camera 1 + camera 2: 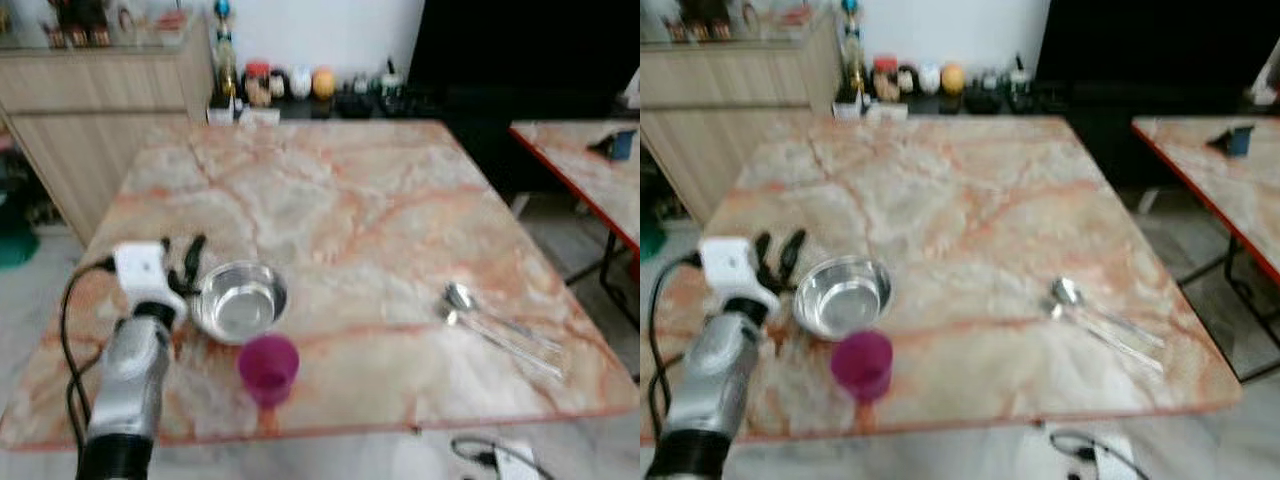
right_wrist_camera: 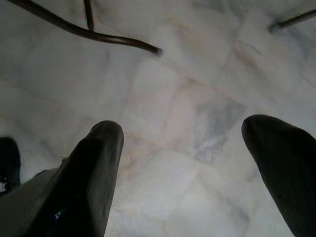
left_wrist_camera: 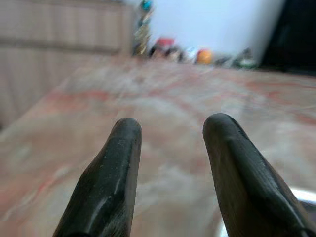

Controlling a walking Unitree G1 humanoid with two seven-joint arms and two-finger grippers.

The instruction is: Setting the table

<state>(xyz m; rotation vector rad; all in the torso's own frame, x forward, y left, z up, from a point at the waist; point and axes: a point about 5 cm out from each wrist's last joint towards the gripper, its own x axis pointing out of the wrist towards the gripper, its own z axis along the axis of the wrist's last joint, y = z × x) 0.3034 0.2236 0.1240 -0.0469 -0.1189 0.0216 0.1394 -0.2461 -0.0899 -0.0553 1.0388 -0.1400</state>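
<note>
A steel bowl [image 1: 239, 300] sits near the front-left edge of the marble counter [image 1: 330, 200], with a magenta cup [image 1: 268, 368] just beside it at five o'clock. Two spoons [image 1: 497, 328] lie well apart at three o'clock from the bowl. The left hand [image 1: 186, 261], fingers spread and empty, hovers just beside the bowl's rim at nine o'clock. The right hand [image 2: 197, 163] hangs released over the tiled floor [image 2: 197, 98]. Jars and bottles [image 1: 280, 82] line the counter's far edge.
</note>
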